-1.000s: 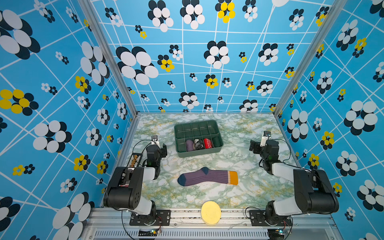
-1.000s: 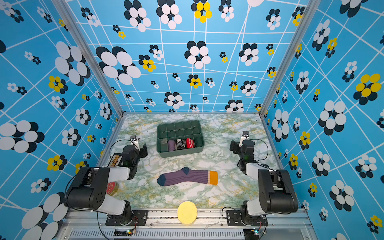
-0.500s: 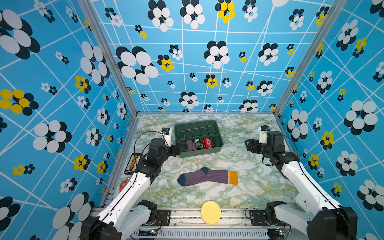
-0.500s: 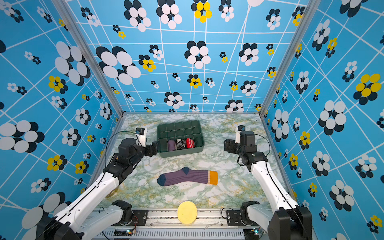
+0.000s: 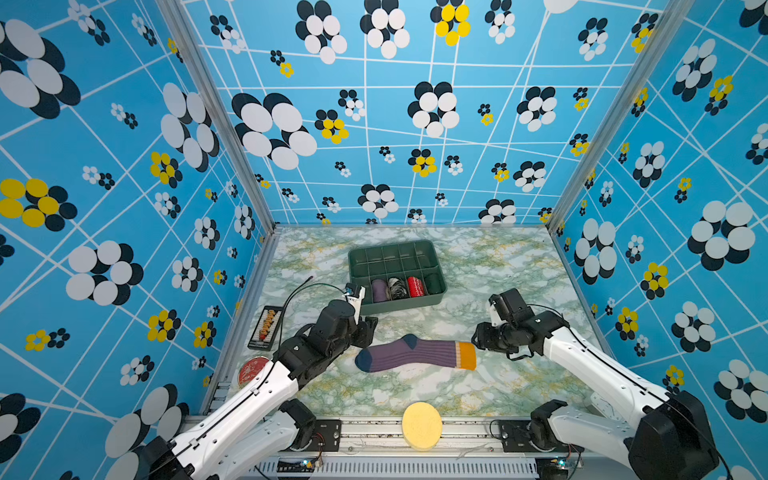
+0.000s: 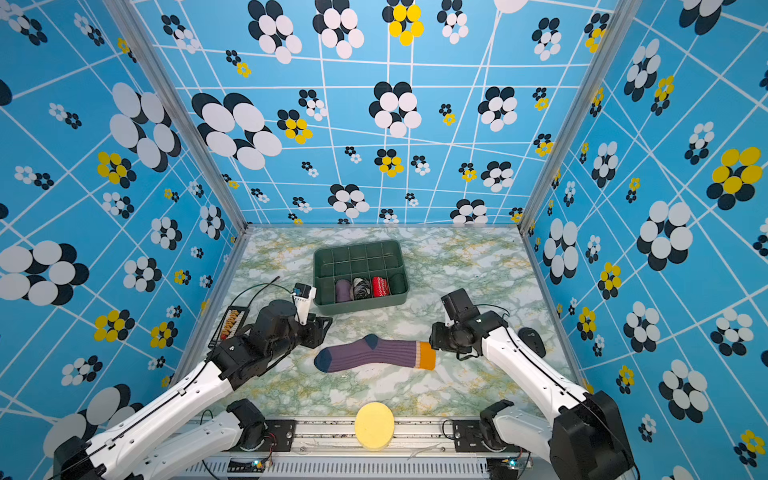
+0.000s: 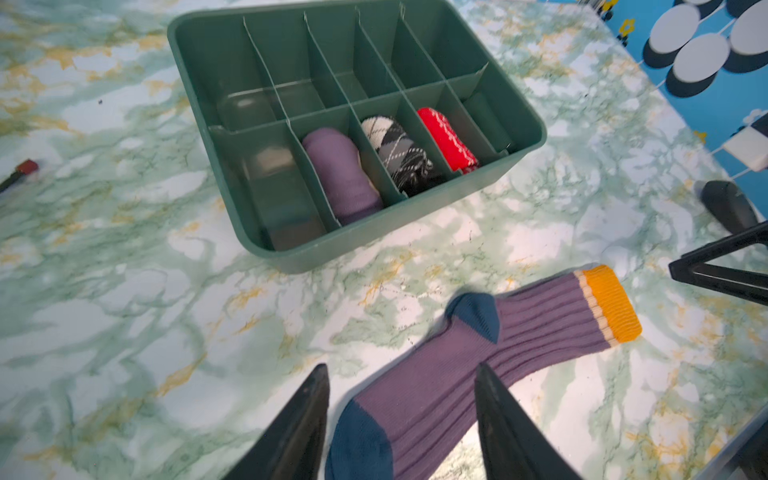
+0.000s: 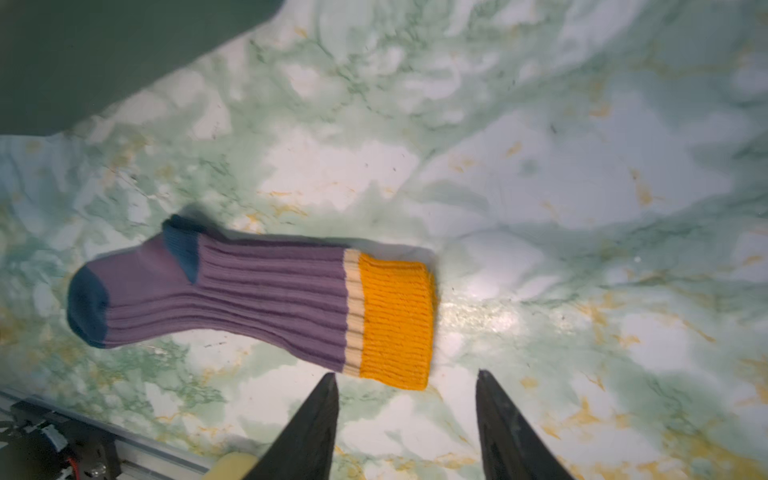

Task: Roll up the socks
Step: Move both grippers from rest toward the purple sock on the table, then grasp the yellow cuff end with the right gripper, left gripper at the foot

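Left wrist view: the left tool has its jaws set wide and holds nothing, and the dark blue toe of the socks shows in the gap between them. The socks lie flat on the bench, near the green tray. Their toe points toward the left tool and their orange cuff toward the right tool, whose jaws are likewise spread and empty, at the cuff's edge.

The left gripper, jaws apart, framed the toe end of the socks lying flat on the tabletop, near the green tray.
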`<control>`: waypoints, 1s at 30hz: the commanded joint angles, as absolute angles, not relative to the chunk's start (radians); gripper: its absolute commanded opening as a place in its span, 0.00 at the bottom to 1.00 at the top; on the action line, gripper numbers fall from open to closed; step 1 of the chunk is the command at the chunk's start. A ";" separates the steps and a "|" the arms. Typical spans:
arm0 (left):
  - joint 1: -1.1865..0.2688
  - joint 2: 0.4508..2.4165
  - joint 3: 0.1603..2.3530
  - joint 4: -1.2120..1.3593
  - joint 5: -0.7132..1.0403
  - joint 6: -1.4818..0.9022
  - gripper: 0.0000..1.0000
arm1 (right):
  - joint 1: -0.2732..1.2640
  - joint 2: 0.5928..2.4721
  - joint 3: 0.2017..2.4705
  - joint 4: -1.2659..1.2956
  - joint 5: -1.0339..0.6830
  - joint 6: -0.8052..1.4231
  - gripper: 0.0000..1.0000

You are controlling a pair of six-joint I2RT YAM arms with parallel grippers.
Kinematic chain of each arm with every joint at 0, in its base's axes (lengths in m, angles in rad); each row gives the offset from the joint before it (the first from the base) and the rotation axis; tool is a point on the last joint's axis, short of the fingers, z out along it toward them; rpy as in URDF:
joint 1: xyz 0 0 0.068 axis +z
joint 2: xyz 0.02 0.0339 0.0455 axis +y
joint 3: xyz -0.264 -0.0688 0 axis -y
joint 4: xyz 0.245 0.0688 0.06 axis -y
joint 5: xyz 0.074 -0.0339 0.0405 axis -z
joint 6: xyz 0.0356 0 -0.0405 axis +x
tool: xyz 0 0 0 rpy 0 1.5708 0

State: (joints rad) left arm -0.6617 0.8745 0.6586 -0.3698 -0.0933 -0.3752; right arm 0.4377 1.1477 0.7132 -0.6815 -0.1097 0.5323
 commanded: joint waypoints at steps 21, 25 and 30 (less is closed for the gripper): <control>-0.686 0.991 0.625 -0.374 -0.115 -0.457 0.55 | 0.552 1.128 0.484 -0.468 -0.112 0.804 0.41; -0.686 1.016 0.633 -0.365 -0.117 -0.448 0.55 | 0.552 1.148 0.473 -0.442 -0.110 0.814 0.40; -0.685 1.047 0.642 -0.347 -0.114 -0.444 0.54 | 0.554 1.178 0.469 -0.411 -0.117 0.820 0.38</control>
State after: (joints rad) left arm -0.6777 1.0363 0.6403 -0.3649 -0.1131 -0.4522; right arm 0.5476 1.1584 0.4828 -0.4335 -0.1116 0.8021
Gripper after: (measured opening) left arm 0.547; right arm 0.385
